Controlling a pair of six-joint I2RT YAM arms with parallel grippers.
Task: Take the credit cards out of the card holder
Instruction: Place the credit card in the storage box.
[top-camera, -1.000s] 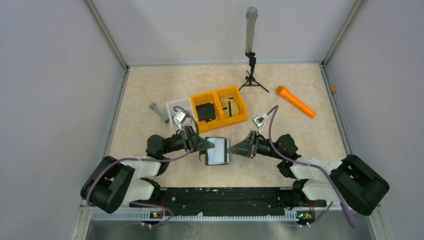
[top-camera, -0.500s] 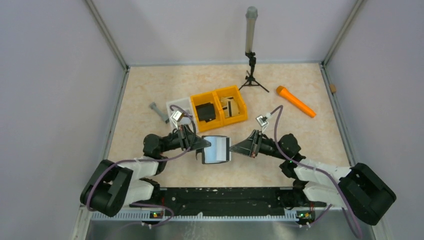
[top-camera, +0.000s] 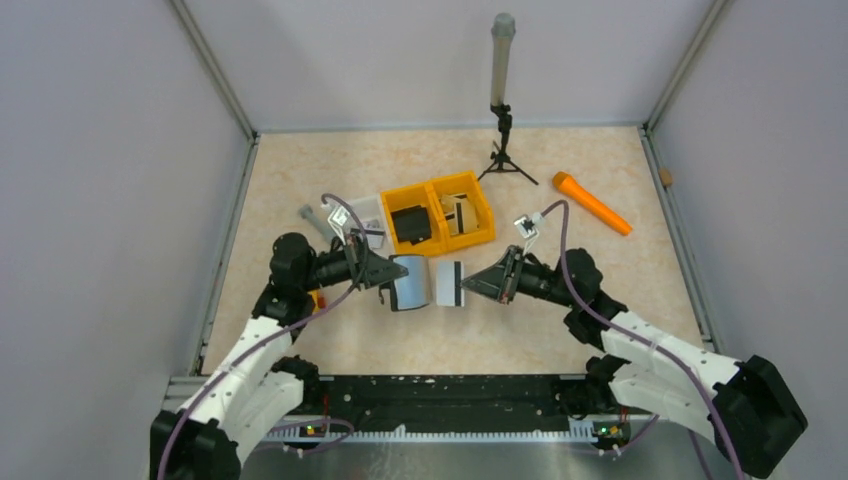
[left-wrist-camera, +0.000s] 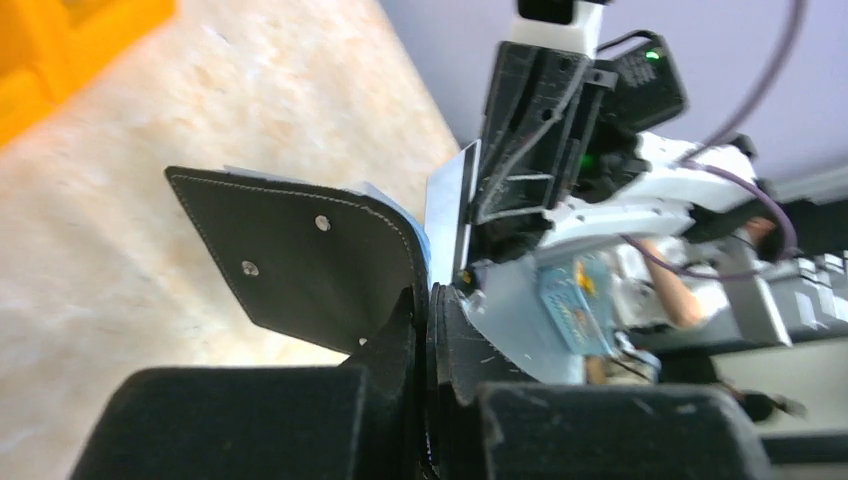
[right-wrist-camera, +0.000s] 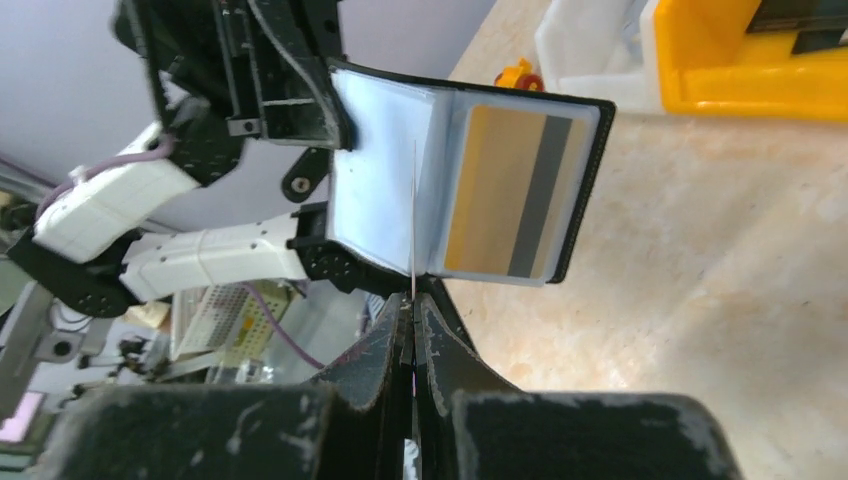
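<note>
My left gripper (top-camera: 388, 278) is shut on one edge of the card holder (top-camera: 410, 285), holding it up off the table and folded open. Its black outside (left-wrist-camera: 310, 265) is in the middle of the left wrist view. The right wrist view shows the pale lining (right-wrist-camera: 380, 195) and a gold credit card with a grey stripe (right-wrist-camera: 505, 190) in a slot. My right gripper (top-camera: 466, 284) is shut on a white credit card with a dark stripe (top-camera: 449, 284). That card is out of the holder with a small gap between them, and looks like a thin edge-on line (right-wrist-camera: 413, 220) from the right wrist.
Two yellow bins (top-camera: 440, 192) behind the grippers hold a black blocky item and some cards, with a white bin (top-camera: 358, 208) to their left. A grey tool (top-camera: 318, 223), an orange marker (top-camera: 592, 203) and a small tripod with a tube (top-camera: 500, 100) lie further back.
The right gripper closed on the card. The left arm drew the holder left and away, so the card slid out. Both grippers moved slightly toward the bins.
</note>
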